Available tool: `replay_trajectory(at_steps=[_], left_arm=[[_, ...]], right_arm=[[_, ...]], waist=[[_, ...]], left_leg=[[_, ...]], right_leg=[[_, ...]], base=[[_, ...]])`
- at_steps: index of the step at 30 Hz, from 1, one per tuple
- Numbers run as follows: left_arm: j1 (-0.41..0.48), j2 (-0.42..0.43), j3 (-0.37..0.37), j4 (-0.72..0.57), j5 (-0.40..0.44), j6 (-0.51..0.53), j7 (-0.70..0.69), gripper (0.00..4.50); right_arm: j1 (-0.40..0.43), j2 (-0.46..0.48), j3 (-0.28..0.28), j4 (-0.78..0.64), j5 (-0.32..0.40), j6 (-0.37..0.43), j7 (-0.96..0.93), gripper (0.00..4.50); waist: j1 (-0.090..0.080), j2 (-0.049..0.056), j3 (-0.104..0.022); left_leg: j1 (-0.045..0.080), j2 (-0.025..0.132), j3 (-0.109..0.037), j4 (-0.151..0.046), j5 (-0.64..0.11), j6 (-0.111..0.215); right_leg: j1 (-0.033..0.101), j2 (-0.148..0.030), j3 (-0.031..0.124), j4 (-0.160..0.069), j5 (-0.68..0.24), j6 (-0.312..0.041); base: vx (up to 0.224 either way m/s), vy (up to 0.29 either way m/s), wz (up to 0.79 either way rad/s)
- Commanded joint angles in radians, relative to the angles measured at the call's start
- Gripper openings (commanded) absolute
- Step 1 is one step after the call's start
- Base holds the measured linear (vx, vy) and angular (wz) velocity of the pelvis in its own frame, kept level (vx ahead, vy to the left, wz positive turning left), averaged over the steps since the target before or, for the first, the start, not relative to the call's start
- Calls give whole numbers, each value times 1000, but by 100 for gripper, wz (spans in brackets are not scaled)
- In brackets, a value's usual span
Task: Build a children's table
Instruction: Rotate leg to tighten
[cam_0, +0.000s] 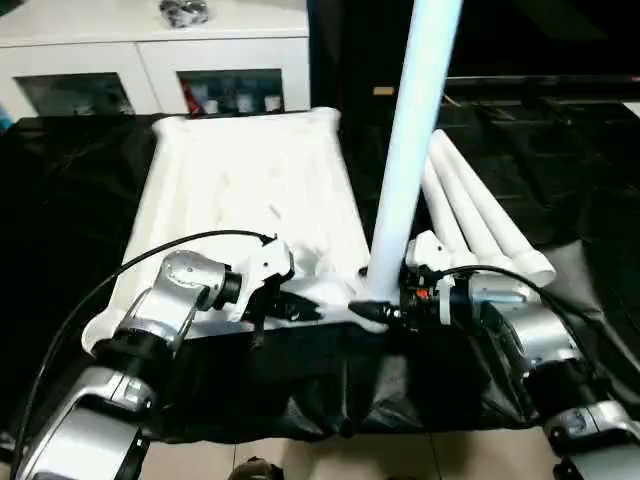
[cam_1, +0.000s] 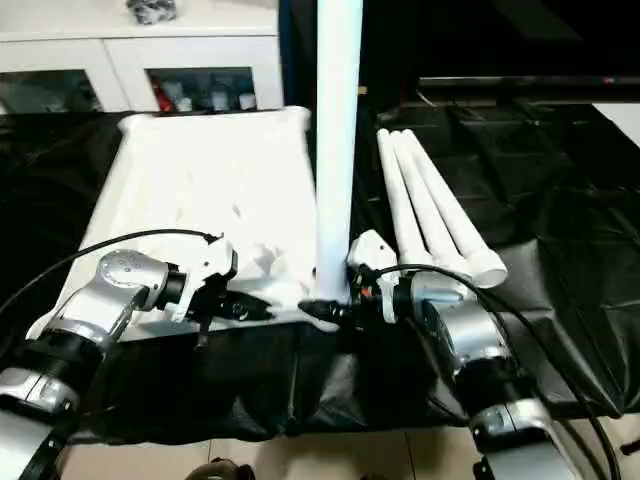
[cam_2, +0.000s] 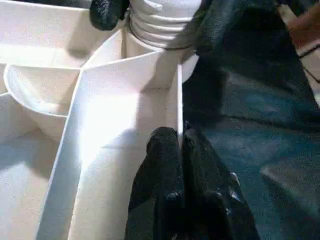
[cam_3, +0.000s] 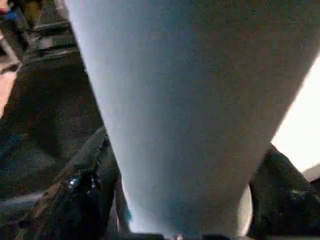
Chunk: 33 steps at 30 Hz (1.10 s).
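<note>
Left eye view first: my left gripper (cam_0: 300, 303) sits at the near edge of the tabletop (cam_0: 250, 180), which lies ribbed side up on the black-covered work table (cam_0: 70, 190), its far edge toward the white cabinet (cam_0: 150, 60). Over in the left wrist view my two black fingers (cam_2: 170, 165) are pressed together, pinching the thin white rim wall of the tabletop between them, black cover just beside. Moving right along that near edge, we reach the near right corner socket (cam_2: 155, 30), and there stands a leg (cam_0: 410, 140), upright, its threaded end sitting in the socket. My right gripper (cam_0: 385, 310) is right at the foot of that leg, coming in from the right side; in the right wrist view my fingers (cam_3: 85, 195) stand well apart on either side of the white tube, which fills the space between them, and I cannot tell whether they press on it or merely flank it. Further right, three more legs (cam_1: 430, 200) lie side by side on the black cover, touching one another, fanned from near the tabletop's right edge toward the table's right side.
</note>
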Motion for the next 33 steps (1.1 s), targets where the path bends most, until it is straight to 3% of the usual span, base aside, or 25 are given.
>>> replay_trajectory(at_steps=[1,8,12,14,15,17,19,21,23,24,27,31,33], left_arm=[[-40,-10,-13,4,-10,-33,-49,0],[-55,-16,-4,48,-9,-53,-43,0],[-60,-54,43,69,-7,-4,125,0],[-60,-78,66,74,4,14,229,0],[-42,-101,83,39,13,47,319,0],[-28,-113,91,9,14,70,355,0],[7,-145,114,-69,20,136,449,0],[37,-167,125,-132,23,181,503,0],[60,-174,119,-175,23,194,510,0],[67,-176,116,-188,19,198,506,0],[76,-173,98,-202,7,184,491,0],[80,-148,83,-222,0,164,433,0],[73,-124,74,-214,-9,130,361,0]], right_arm=[[-9,6,29,5,2,1,37,284],[7,9,39,-5,-3,5,42,272],[19,86,-30,19,-16,24,-191,270],[12,138,-77,52,-27,28,-356,270],[6,191,-121,83,-31,29,-513,270],[3,213,-133,99,-41,27,-584,270],[4,261,-148,116,-63,17,-716,270],[13,296,-149,110,-70,12,-766,270],[23,312,-139,92,-86,-2,-781,270],[26,316,-135,85,-88,-11,-776,270],[23,323,-139,89,-91,-34,-775,340],[6,285,-117,89,-84,-46,-699,383],[0,246,-104,78,-68,-47,-603,383]], waist=[[-4,-9,-79],[0,-6,-80],[-4,-5,-78],[-11,-9,-75],[-20,-5,-72],[-34,-7,-72],[-41,-5,-72],[-53,-7,-74],[-57,-4,-75],[-58,-17,-74],[-60,-8,-76],[-62,-5,-73],[-62,-6,-74]], left_leg=[[28,43,-19,-67,-217,47],[28,44,-19,-67,-216,44],[29,45,-21,-71,-236,20],[30,41,-23,-73,-269,4],[32,40,-25,-76,-291,-17],[28,41,-30,-81,-295,-28],[30,37,-27,-78,-298,-19],[26,37,-27,-77,-278,-7],[23,35,-26,-76,-261,7],[21,35,-24,-76,-252,12],[22,35,-25,-75,-234,28],[23,35,-24,-76,-251,30],[24,34,-23,-75,-257,30]], right_leg=[[44,-56,38,-57,-193,-245],[44,-56,37,-56,-181,-250],[41,-57,39,-56,-207,-245],[42,-60,38,-65,-271,-231],[39,-62,38,-71,-322,-214],[44,-61,37,-69,-334,-201],[39,-58,38,-75,-328,-195],[43,-59,38,-74,-309,-200],[43,-54,37,-73,-290,-196],[44,-52,37,-73,-279,-196],[43,-51,38,-68,-241,-205],[43,-51,39,-68,-233,-214],[44,-51,38,-69,-239,-213]], base=[[0,0,0],[0,0,0],[0,0,0],[0,0,0],[0,0,0],[0,0,0],[0,0,0],[0,0,0],[0,0,0],[0,0,0],[0,0,0],[0,0,0],[0,0,0]])
